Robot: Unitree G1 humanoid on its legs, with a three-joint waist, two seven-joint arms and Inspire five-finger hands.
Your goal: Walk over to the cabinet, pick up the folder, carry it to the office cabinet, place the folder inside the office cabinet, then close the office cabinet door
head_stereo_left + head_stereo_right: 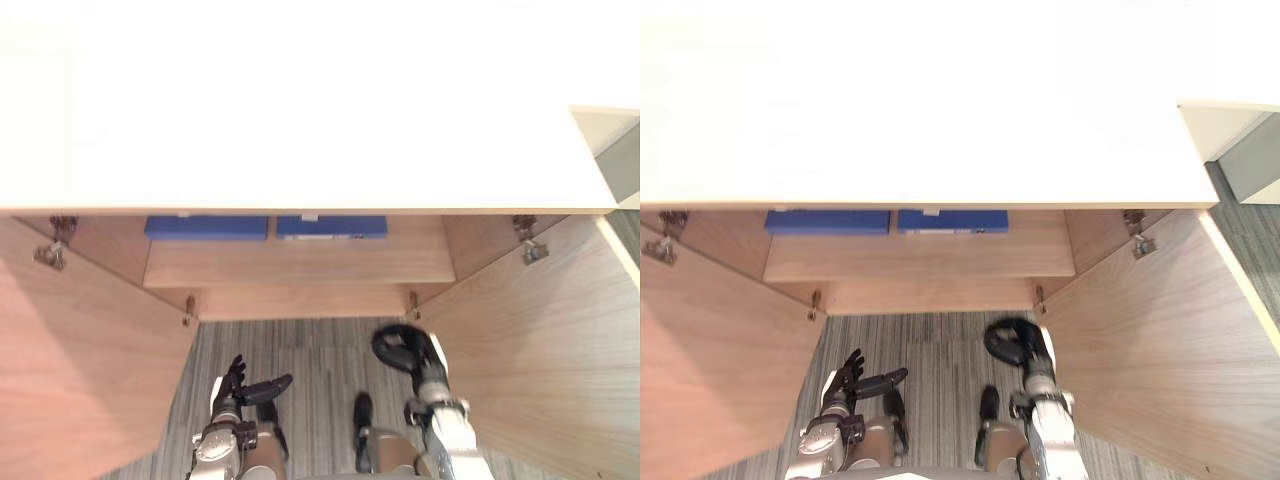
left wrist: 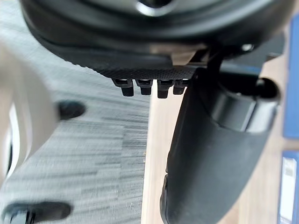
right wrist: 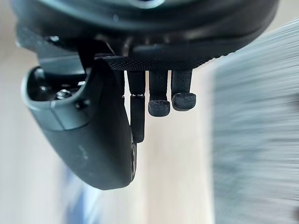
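1. While the left door (image 1: 80, 370) and the right door (image 1: 540, 350) both stand swung wide, the office cabinet (image 1: 300, 150) shows its white top from above, with a wooden shelf (image 1: 300, 265) under it
2. Two blue folders lie flat on that shelf, side by side with a small gap between them: the left folder (image 1: 205, 227) and the right folder (image 1: 330, 227); the top's overhang hides all but their front parts
3. White label (image 1: 931, 212) sits at the right folder's edge; its print is too small to read. Left wrist view shows another white patch on a blue cover, writing unreadable
4. Left hand (image 1: 245, 385) hangs low over the grey striped carpet (image 1: 310, 345), fingers straight and spread apart, thumb out sideways, holding nothing
5. Right hand (image 1: 405, 350) sits near the right door's lower hinge corner, fingers curled into a loop, empty
6. Both hands are well apart from the folders; a metal hinge (image 1: 530, 245) shows at the right door's upper corner
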